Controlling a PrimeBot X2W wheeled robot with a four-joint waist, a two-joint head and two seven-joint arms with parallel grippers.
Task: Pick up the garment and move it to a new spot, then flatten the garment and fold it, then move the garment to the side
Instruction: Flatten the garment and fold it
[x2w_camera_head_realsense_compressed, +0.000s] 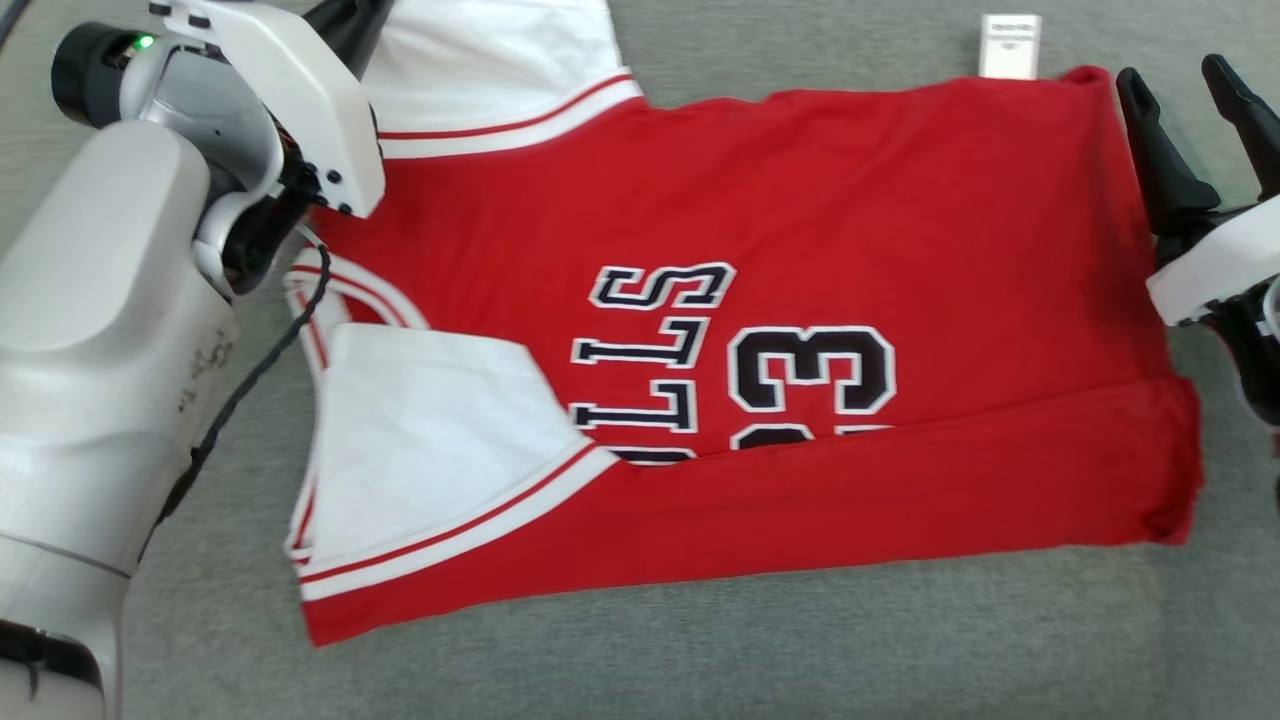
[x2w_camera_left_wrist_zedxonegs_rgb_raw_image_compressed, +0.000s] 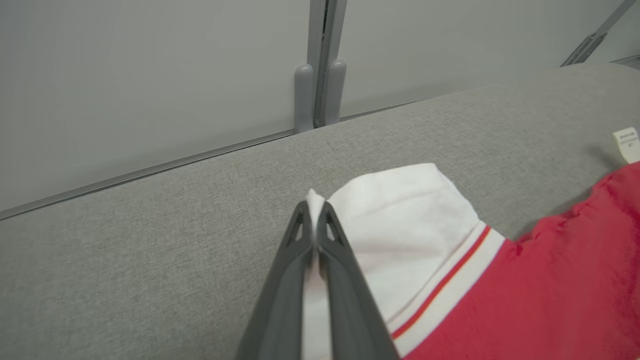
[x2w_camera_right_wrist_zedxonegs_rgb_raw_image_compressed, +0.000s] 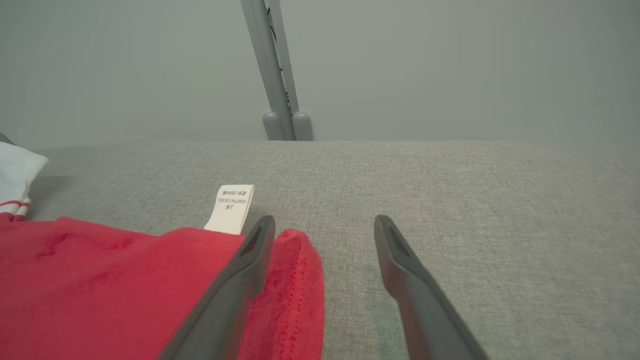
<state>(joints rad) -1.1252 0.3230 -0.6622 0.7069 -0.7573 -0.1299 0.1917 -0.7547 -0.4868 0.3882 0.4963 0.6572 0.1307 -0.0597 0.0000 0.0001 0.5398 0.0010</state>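
Head view: red garment (x2w_camera_head_realsense_compressed: 800, 200) half-folded; left jaws pinch white sleeve (x2w_camera_left_wrist_zedxonegs_rgb_raw_image_compressed: 400, 220), right jaws gape

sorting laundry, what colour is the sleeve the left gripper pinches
White sleeve, red-striped trim; left wrist view.

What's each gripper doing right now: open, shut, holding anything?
Left gripper: shut on the shirt, pinching its white sleeve.
Right gripper: open, holding nothing, beside the shirt's red corner.
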